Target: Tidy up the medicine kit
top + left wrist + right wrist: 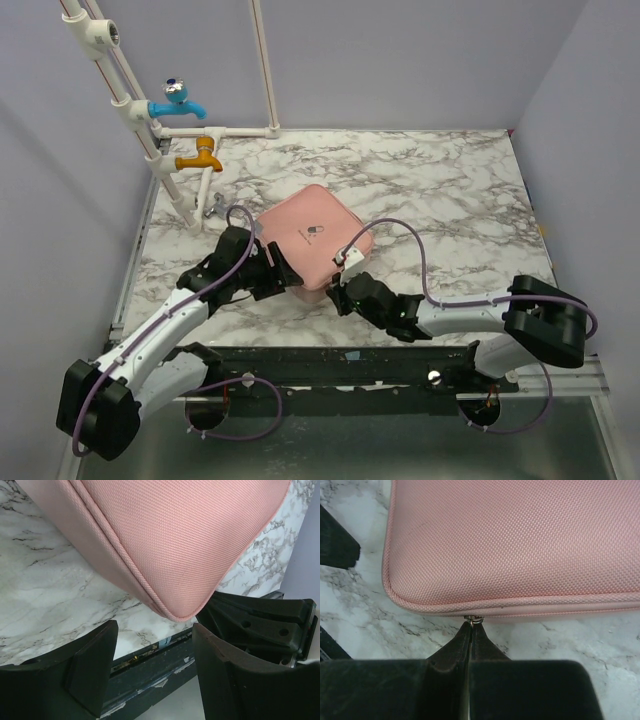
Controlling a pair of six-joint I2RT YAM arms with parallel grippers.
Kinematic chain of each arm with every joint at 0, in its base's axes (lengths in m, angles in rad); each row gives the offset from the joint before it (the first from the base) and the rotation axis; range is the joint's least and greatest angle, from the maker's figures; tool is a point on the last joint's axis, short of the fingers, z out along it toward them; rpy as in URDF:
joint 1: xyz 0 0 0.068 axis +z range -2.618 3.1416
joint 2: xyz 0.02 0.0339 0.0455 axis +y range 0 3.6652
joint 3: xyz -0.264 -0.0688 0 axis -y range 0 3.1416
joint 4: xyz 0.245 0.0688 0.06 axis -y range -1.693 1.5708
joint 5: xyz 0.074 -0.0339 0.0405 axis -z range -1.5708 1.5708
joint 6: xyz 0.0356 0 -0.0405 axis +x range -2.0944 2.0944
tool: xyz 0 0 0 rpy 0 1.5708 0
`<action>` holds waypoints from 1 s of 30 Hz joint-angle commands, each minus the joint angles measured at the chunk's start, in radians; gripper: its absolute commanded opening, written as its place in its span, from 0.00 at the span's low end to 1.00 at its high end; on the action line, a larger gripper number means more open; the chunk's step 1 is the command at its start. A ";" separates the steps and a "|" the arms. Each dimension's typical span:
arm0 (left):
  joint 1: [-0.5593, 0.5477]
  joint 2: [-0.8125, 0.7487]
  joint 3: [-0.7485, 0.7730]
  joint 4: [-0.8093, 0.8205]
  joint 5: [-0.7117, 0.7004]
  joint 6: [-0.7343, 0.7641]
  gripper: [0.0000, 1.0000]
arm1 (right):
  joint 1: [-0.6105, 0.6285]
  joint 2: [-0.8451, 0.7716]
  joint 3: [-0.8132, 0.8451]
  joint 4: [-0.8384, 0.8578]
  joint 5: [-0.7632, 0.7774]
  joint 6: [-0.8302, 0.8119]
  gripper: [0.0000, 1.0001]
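The medicine kit point(312, 235) lay zipped at the marble table's point(440, 190) centre. The left gripper's point(152, 645) fingers stood spread at its 7 o'clock corner. The right gripper's point(471, 627) fingers, pressed together, pinched the zip pull point(474, 620) at 5 o'clock.

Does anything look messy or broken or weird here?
Nothing is spilled or broken. The medicine kit lies closed but crooked, turned cornerwise to the marble table edges. Its lid has a faint dark smudge near one corner, seen from the right wrist. The right gripper pinches its zip pull.
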 commanded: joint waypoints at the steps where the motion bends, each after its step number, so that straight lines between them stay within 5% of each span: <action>1: 0.007 0.016 -0.008 -0.001 0.026 -0.023 0.63 | 0.027 0.037 0.051 0.120 -0.025 -0.026 0.01; 12: 0.011 0.125 0.008 0.047 0.000 -0.041 0.61 | 0.060 0.028 0.041 0.123 -0.029 -0.055 0.01; 24: 0.025 0.177 0.014 0.088 0.029 -0.032 0.16 | 0.065 0.029 0.022 0.094 0.036 -0.047 0.01; 30: 0.036 0.161 0.000 0.085 0.031 -0.012 0.07 | 0.064 0.014 0.014 0.053 0.122 -0.063 0.01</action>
